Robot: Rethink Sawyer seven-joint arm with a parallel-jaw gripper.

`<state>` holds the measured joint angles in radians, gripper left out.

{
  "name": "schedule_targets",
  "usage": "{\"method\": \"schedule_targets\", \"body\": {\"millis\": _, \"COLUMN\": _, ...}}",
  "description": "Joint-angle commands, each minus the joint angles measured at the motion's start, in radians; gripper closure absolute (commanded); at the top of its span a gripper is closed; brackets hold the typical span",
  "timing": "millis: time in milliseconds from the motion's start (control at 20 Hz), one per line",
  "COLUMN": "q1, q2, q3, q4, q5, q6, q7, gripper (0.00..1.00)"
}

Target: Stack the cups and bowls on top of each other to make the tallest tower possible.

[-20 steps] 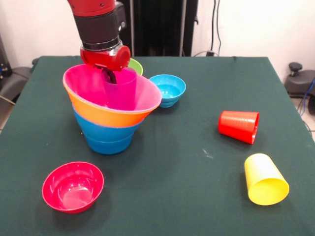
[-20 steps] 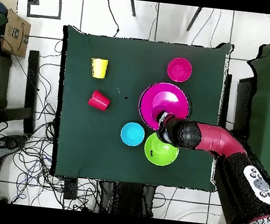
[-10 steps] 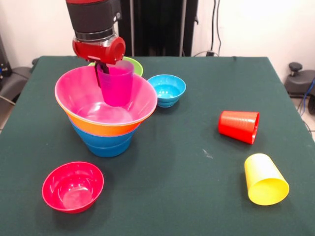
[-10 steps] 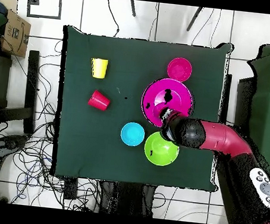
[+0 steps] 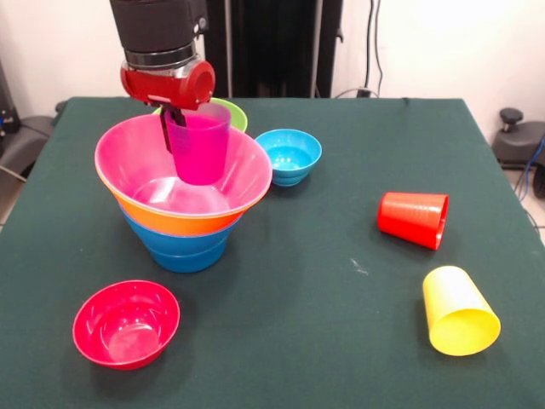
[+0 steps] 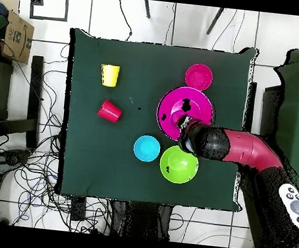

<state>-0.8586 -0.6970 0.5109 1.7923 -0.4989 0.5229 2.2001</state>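
Observation:
The tower (image 5: 183, 200) stands left of centre: blue bowls at the base, an orange bowl, then the wide pink bowl (image 5: 145, 175) on top; overhead it shows as a pink disc (image 6: 192, 106). My gripper (image 5: 177, 119) is shut on the rim of the translucent purple cup (image 5: 200, 146) and holds it upright over the pink bowl's far side. The red cup (image 5: 415, 219) and the yellow cup (image 5: 458, 311) lie on their sides at the right. The small red bowl (image 5: 126, 323) sits near the front left.
A small light-blue bowl (image 5: 290, 155) and a green bowl (image 5: 230, 113) stand behind the tower on the green table (image 5: 324, 281). Overhead, the green bowl (image 6: 178, 165) lies right beside my arm (image 6: 242, 149).
The tilted tower has settled level. My gripper has lifted the purple cup slightly and moved it a little to the left and toward the front.

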Motion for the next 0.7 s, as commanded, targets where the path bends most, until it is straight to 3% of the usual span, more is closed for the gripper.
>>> {"method": "schedule_targets", "body": {"millis": 50, "q1": 0.021, "q2": 0.031, "q3": 0.039, "q4": -0.059, "q5": -0.05, "q6": 0.093, "q7": -0.181, "gripper": 1.0}}
{"method": "schedule_targets", "body": {"millis": 700, "q1": 0.026, "q2": 0.045, "q3": 0.017, "q4": -0.104, "q5": -0.103, "q6": 0.077, "q7": -0.204, "gripper": 1.0}}
